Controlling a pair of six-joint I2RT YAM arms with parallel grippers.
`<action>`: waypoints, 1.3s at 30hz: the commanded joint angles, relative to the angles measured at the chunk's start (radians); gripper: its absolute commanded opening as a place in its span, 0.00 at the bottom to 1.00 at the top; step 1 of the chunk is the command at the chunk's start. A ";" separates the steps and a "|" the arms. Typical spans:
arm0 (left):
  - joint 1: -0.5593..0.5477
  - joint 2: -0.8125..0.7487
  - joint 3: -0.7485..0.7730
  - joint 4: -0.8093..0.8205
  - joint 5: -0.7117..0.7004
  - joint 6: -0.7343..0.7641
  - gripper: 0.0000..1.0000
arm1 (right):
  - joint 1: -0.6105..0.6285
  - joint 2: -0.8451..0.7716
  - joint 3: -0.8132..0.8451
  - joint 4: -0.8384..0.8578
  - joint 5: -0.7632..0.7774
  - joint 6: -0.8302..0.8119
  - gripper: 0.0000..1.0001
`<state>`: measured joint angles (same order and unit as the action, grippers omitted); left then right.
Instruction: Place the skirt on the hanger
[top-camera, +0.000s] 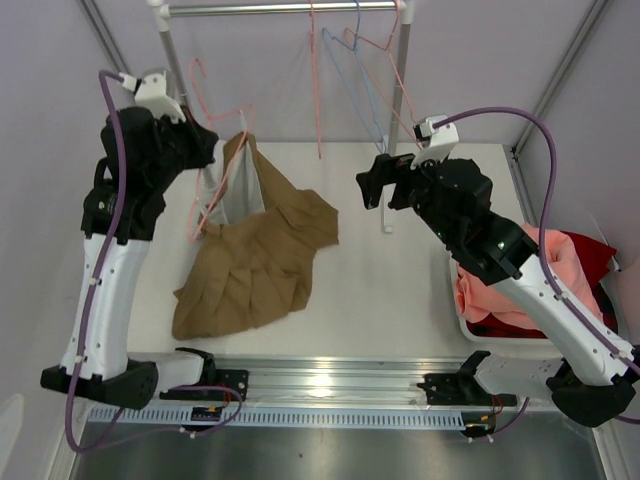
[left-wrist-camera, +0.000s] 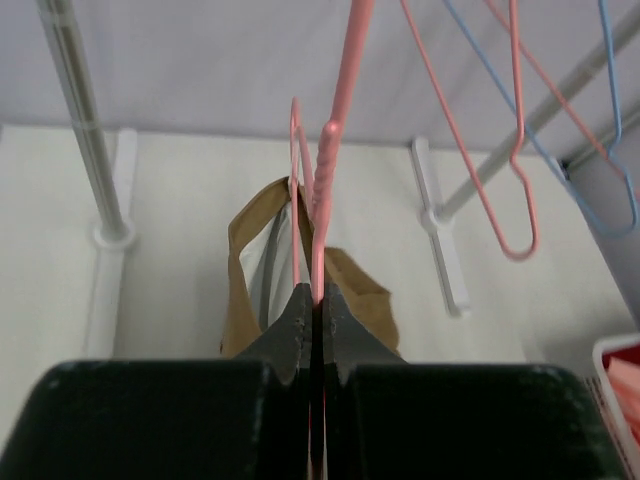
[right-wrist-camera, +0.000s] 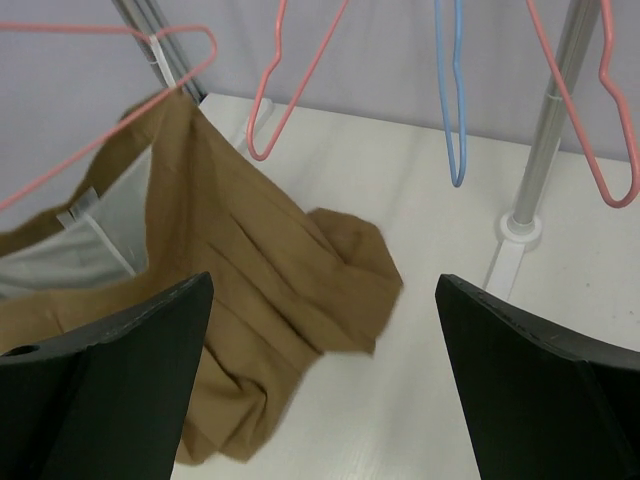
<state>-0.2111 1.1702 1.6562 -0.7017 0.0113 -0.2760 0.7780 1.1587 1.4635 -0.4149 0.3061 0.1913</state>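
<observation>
My left gripper (top-camera: 207, 152) is raised at the left and is shut on the wire of a salmon-pink hanger (top-camera: 206, 103). In the left wrist view the jaws (left-wrist-camera: 318, 296) pinch the hanger (left-wrist-camera: 322, 200) with no gap. The tan-brown skirt (top-camera: 258, 255) hangs by its waistband from one end of the hanger. Its pale grey lining shows, and the rest lies spread on the table. In the right wrist view the skirt (right-wrist-camera: 250, 270) trails from the hanger (right-wrist-camera: 100, 150). My right gripper (top-camera: 374, 182) hovers to the skirt's right, open and empty, with its fingers (right-wrist-camera: 120, 350) wide apart.
A clothes rail (top-camera: 280, 8) across the back carries more pink hangers (top-camera: 318, 90) and a light blue hanger (top-camera: 362, 95). Its right post (top-camera: 404, 70) stands just behind my right gripper. A white basket (top-camera: 470, 325) at the right holds salmon-pink and dark red cloth.
</observation>
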 joint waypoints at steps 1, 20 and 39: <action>0.039 0.080 0.218 0.070 0.021 0.024 0.00 | -0.011 0.013 0.078 -0.007 -0.019 0.007 0.99; 0.185 0.621 0.787 0.264 0.038 -0.044 0.00 | -0.091 0.154 0.262 0.059 -0.174 0.020 1.00; 0.254 0.706 0.668 0.297 0.096 -0.060 0.00 | -0.102 0.156 0.207 0.068 -0.177 0.040 1.00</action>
<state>0.0406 1.8893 2.3287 -0.4877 0.0830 -0.3328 0.6807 1.3388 1.6772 -0.3817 0.1371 0.2176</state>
